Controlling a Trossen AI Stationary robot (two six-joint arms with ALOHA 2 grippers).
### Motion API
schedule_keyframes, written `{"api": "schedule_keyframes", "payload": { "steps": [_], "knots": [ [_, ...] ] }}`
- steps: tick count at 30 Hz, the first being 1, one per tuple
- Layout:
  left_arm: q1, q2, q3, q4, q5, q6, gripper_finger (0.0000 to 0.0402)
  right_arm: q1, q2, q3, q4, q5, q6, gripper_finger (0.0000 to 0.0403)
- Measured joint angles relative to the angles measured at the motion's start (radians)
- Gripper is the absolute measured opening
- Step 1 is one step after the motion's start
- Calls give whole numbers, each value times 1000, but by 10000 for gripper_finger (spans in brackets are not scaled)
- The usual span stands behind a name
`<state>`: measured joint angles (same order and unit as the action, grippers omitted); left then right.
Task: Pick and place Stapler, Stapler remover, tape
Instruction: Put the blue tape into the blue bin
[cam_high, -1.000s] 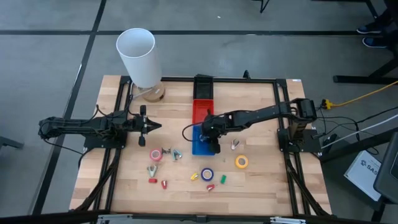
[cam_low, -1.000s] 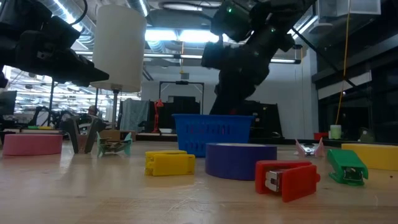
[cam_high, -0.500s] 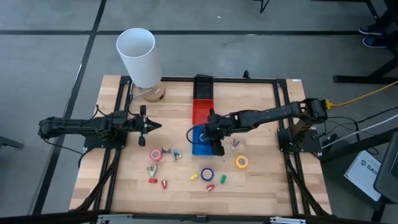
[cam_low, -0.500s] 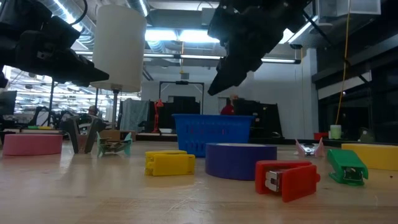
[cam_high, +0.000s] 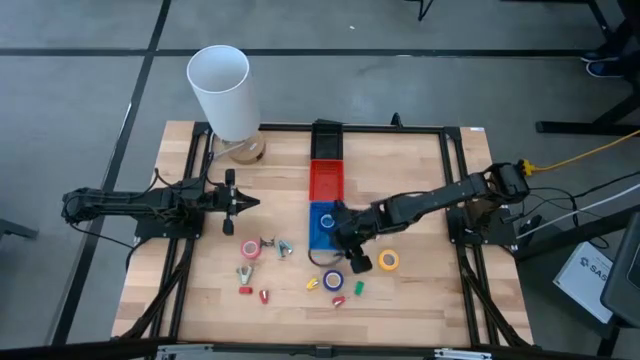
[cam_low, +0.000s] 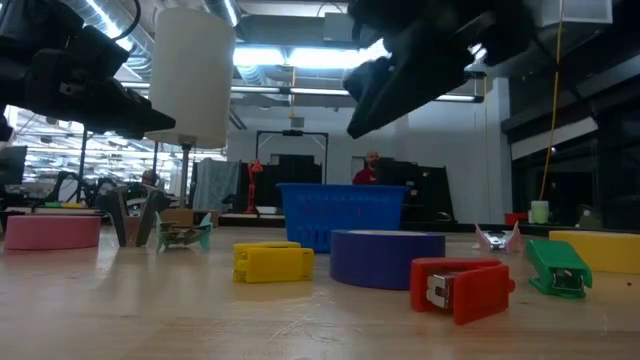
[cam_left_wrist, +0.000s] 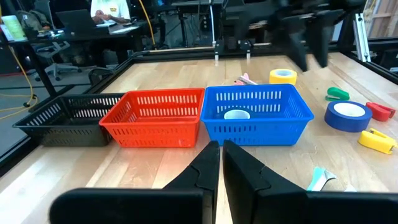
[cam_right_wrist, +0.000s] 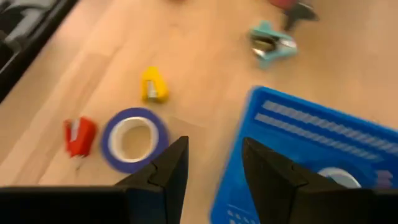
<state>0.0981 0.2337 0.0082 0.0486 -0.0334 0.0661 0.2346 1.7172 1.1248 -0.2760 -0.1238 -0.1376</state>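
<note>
Blue tape roll next, just near of the blue basket.

My right gripper (cam_right_wrist: 208, 168) hangs empty, fingers parted, above the blue tape roll (cam_high: 333, 281), flat on the wood right of the yellow stapler (cam_right_wrist: 152, 85). Light, stiff, probably slick-sided: I'd pinch across its wall through the hole. Left gripper (cam_high: 243, 203) waits shut, far left.

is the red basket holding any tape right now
No, the red basket shows only its bare mesh floor in the left wrist view, while the blue basket beside it holds one pale-centred roll.
</note>
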Motion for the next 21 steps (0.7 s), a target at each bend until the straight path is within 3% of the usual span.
{"api": "schedule_keyframes", "payload": {
  "steps": [11,21],
  "knots": [
    [0,0,0,0,0,0,17,153,1,0,15,0,-206,152],
    [0,0,0,0,0,0,17,206,35,0,26,0,-235,152]
  ]
}}
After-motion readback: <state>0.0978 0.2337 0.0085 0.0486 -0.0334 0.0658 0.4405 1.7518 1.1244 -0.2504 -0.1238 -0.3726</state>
